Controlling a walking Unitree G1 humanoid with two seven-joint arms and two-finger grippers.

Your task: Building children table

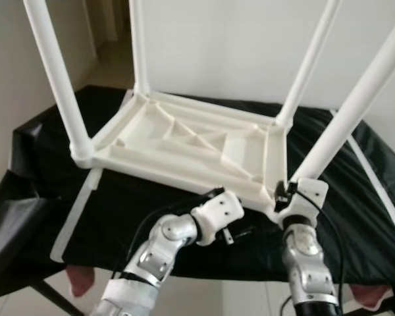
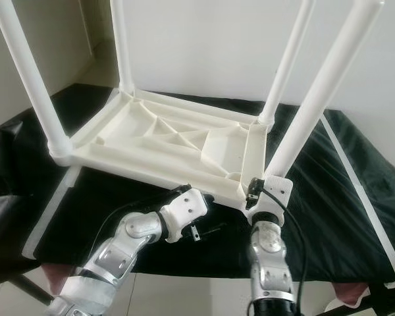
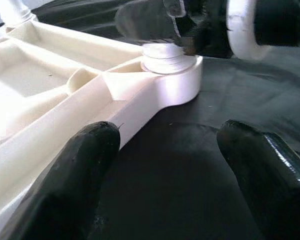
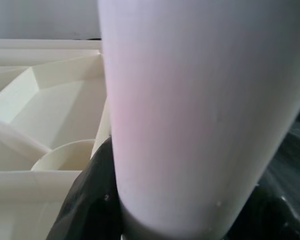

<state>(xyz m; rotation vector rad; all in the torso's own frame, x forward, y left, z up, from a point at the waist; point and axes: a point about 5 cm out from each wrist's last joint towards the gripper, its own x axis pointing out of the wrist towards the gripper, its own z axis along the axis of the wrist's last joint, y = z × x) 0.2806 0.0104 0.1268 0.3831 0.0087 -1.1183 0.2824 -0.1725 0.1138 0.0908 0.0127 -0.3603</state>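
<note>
The children table top (image 1: 191, 141) lies upside down on the black-covered surface (image 1: 362, 217), near its back edge, so the leg sockets face up. Four white legs stand in its corners. The right pincer (image 2: 266, 191) is clamped around the near right leg (image 1: 355, 105) at its base, probably seating it. The left pincer (image 3: 165, 165) hovers with fingers (image 3: 75, 175) spread by the near rim, likely to steady it.
</note>
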